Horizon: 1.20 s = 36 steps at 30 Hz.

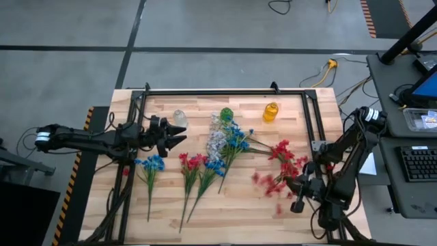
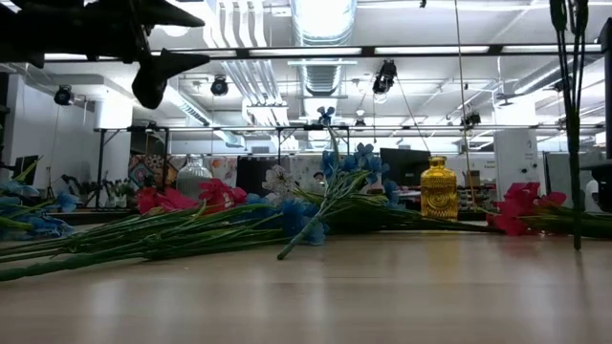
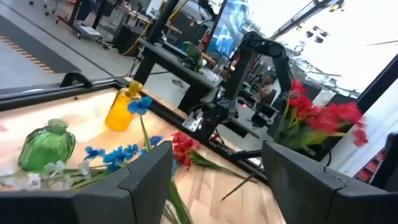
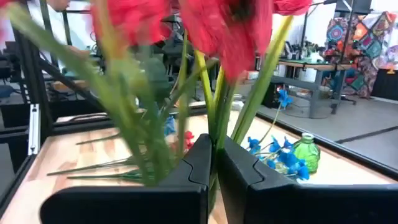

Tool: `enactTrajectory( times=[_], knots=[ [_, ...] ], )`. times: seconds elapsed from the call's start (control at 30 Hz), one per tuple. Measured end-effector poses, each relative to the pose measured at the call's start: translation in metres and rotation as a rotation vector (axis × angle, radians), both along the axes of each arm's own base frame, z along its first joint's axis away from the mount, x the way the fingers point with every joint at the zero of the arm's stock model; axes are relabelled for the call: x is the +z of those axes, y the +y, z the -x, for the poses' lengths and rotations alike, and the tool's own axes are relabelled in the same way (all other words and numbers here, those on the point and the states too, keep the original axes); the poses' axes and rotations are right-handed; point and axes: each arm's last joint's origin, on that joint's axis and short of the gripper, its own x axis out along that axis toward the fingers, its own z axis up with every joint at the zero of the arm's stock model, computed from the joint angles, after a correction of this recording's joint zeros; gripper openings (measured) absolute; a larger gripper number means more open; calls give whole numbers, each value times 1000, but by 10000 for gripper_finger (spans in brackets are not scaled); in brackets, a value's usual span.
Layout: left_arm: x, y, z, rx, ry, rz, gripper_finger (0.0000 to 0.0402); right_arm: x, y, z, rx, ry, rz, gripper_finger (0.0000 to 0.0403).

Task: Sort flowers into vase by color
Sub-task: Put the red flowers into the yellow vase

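Red flowers [image 4: 217, 25]: one spray clamped by its green stems in the closed right hand [image 4: 214, 163], lifted above the bench [image 1: 259, 198] near its right edge. Blue, white and other red flowers [image 1: 193, 162] lie across mid-bench by green vase [image 1: 226, 113], yellow vase [image 1: 271, 111] and clear vase [image 1: 179, 117]. Left hand [image 1: 179, 132]: fingers apart, empty, beside the clear vase.

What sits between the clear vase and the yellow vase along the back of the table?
The green vase stands between the clear vase and yellow vase, in the high view.
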Motion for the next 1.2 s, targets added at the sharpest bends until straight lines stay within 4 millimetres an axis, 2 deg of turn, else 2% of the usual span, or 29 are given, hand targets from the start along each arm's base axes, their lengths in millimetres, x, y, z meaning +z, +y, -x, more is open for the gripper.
enactTrajectory(
  times=[0.2,0.43,0.77,0.97,1.2],
  knots=[
    [-3,0,-3,0,28,-19,235,-8,6,-17,-52,-17,-41,12],
    [-2,0,-2,2,23,-68,235,14,10,-32,-95,-7,-27,12],
    [3,0,3,7,8,-151,235,62,8,-48,-145,-27,-75,12],
    [4,0,8,8,19,-190,235,103,-5,-83,-166,46,-100,12],
    [5,1,13,18,26,-211,235,143,-43,-129,-117,183,-40,12]
  ],
)
